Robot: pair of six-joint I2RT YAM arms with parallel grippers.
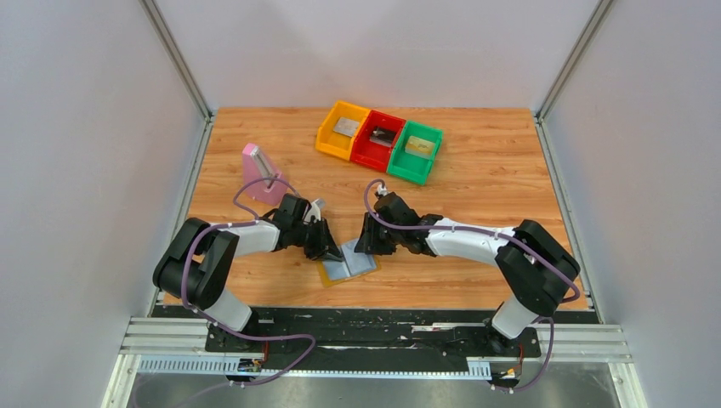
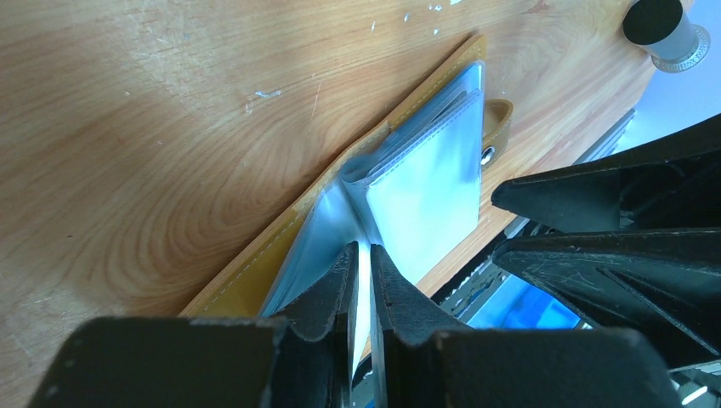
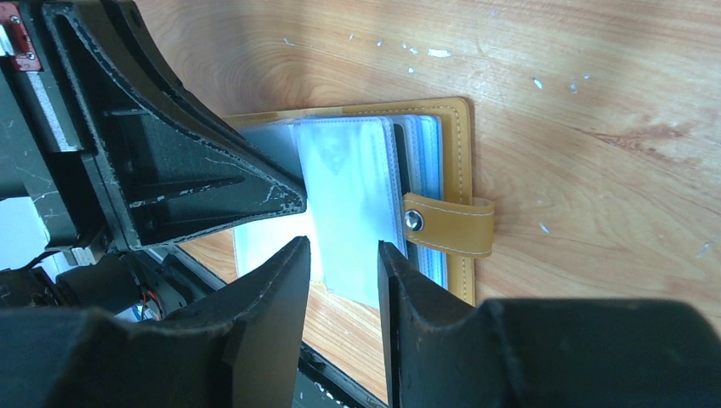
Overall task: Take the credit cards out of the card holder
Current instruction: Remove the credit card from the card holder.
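The card holder (image 1: 333, 274) lies open near the front of the table, mustard-tan outside (image 3: 459, 170) with light blue clear sleeves (image 2: 425, 178) and a snap tab (image 3: 451, 225). My left gripper (image 2: 363, 248) is shut on a raised sleeve page of the holder. My right gripper (image 3: 343, 244) hovers open right opposite, its jaws on either side of that page's free edge without touching it. The edge of a dark card shows between the sleeves. Three credit cards lie in the bins: a silver-grey one (image 1: 346, 127), a dark one (image 1: 383, 136) and a golden one (image 1: 417, 145).
The yellow (image 1: 327, 140), red (image 1: 364, 151) and green (image 1: 406, 168) bins stand in a row at the back. A pink block (image 1: 258, 178) stands at the left behind my left arm. The table's front edge and black rail (image 1: 374, 319) run just below the holder.
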